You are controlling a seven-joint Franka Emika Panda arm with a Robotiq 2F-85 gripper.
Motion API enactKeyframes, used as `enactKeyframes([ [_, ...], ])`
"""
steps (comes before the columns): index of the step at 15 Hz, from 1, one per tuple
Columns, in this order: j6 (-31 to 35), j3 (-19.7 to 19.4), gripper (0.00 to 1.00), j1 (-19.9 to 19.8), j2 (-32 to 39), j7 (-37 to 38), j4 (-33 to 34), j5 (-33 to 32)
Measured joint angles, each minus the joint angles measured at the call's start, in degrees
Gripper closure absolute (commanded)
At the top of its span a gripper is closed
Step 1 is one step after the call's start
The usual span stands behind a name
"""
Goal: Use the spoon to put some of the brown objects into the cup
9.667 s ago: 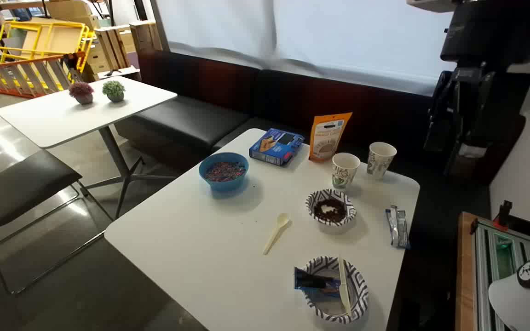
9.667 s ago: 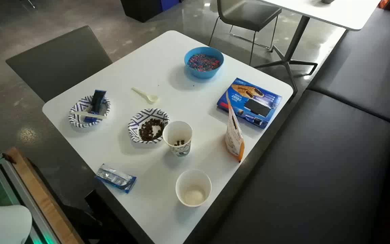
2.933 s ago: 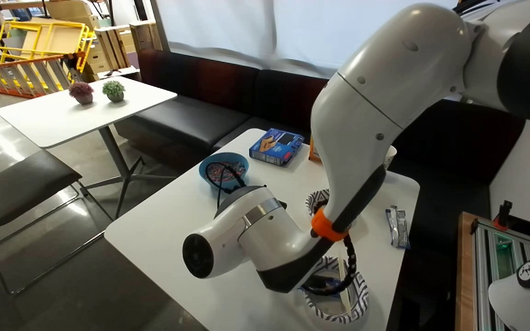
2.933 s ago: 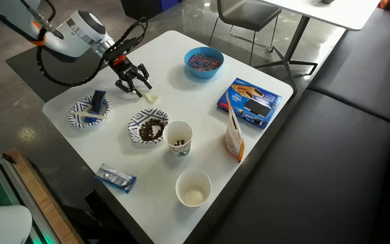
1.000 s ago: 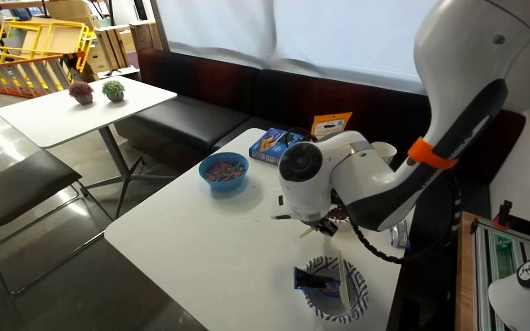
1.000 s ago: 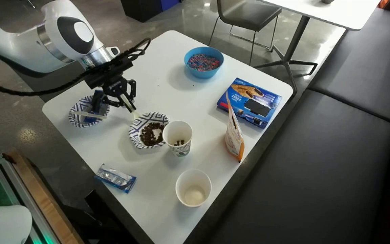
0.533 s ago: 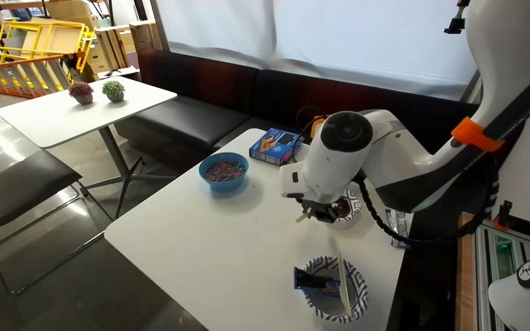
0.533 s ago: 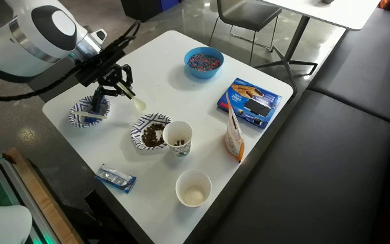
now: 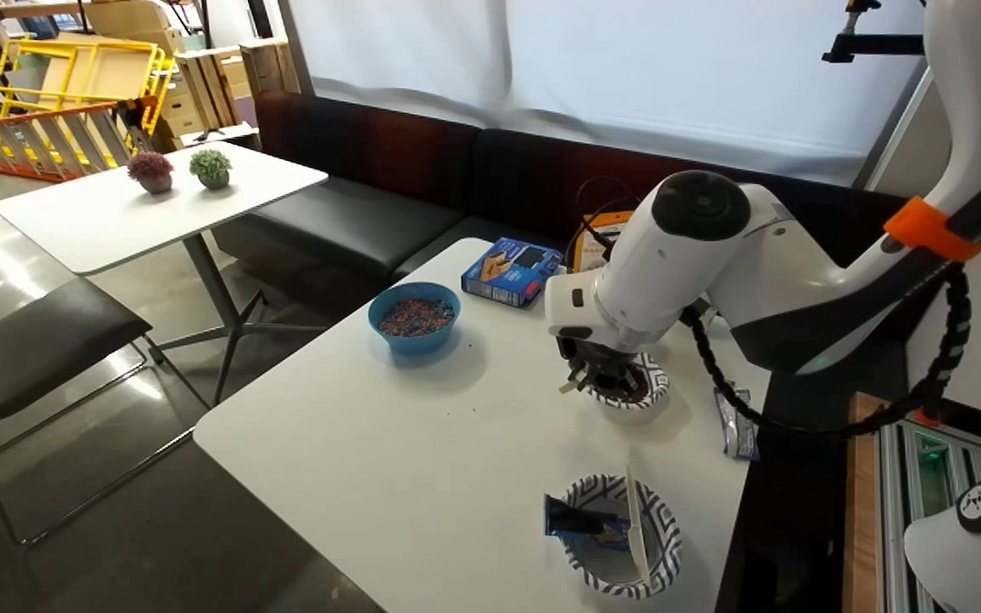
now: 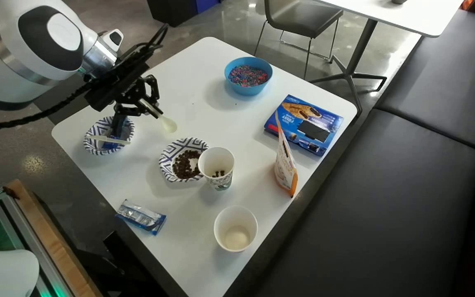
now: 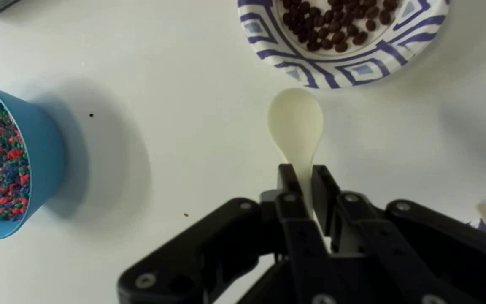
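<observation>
My gripper (image 11: 303,173) is shut on the cream plastic spoon (image 11: 295,118), gripping its handle near the scoop. The scoop holds nothing and points at the patterned paper bowl (image 11: 363,69), just short of its rim in the wrist view. Brown objects (image 11: 340,27) lie in that bowl. In an exterior view the spoon (image 10: 168,123) hangs over the table beside the bowl (image 10: 167,154). A patterned paper cup (image 10: 221,181) touches or overlaps the bowl's edge there, with several brown pieces inside. A second cup (image 10: 235,229), nearer the camera, has none visible. The arm hides the cups in an exterior view.
A blue bowl (image 10: 248,90) of coloured bits stands at the far edge. Near it are a blue box (image 10: 303,126) and an upright orange pouch (image 10: 285,169). A second paper bowl (image 9: 584,579) holds a wrapper and a pale utensil. Silver wrappers (image 10: 140,216) lie by an edge.
Earlier the spoon lay on the table under the open gripper; now it is held. Over the last second the gripper drew the spoon up and back from the bowl, which has shifted slightly.
</observation>
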Motion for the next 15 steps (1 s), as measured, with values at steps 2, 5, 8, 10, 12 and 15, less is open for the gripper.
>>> enactKeyframes([
  [2,0.0,-0.2,0.86,-0.1,-0.3,-0.1,-0.6,0.0],
  [5,0.1,-0.2,0.86,-0.1,-0.3,-0.1,-0.7,0.0],
  [8,0.1,-0.2,0.97,-0.1,-0.3,-0.1,-0.7,0.0],
  [10,0.1,-0.3,0.97,-0.1,-0.2,-0.8,-0.7,0.0],
  [12,1.8,-0.8,0.97,-0.2,0.1,-2.4,-0.9,0.0],
  [15,6.2,-2.2,0.97,-1.0,1.1,-5.3,-1.8,0.0],
])
